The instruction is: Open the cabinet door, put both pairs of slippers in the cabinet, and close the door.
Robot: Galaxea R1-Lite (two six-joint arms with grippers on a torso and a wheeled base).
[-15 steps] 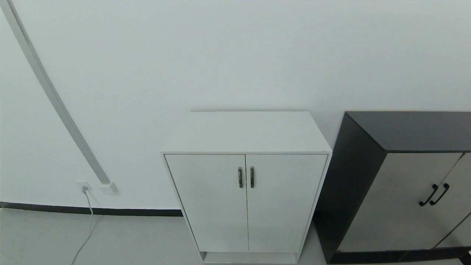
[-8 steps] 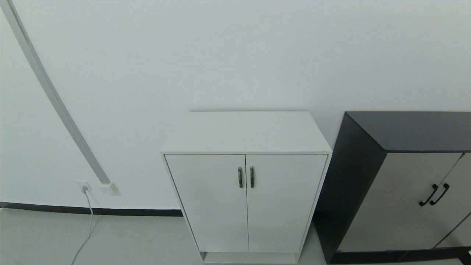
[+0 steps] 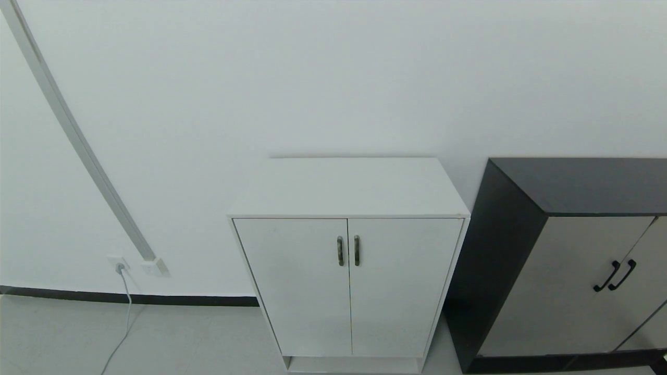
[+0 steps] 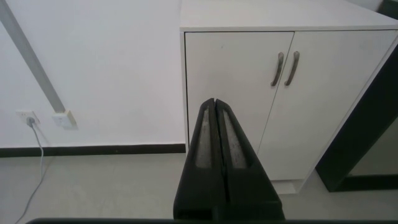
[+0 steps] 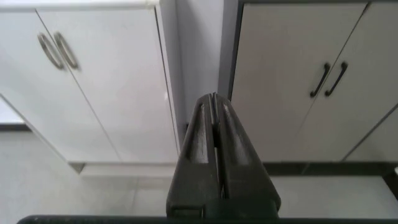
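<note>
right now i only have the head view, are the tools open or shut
Observer: The left tool is shut, fingers pressed together, with nothing between them.
Operator: and the right one
Observer: The right tool is shut too, and empty.
Operator: where's the right one pointing
Observer: Toward the gap between the white cabinet and the dark cabinet, touching neither.
</note>
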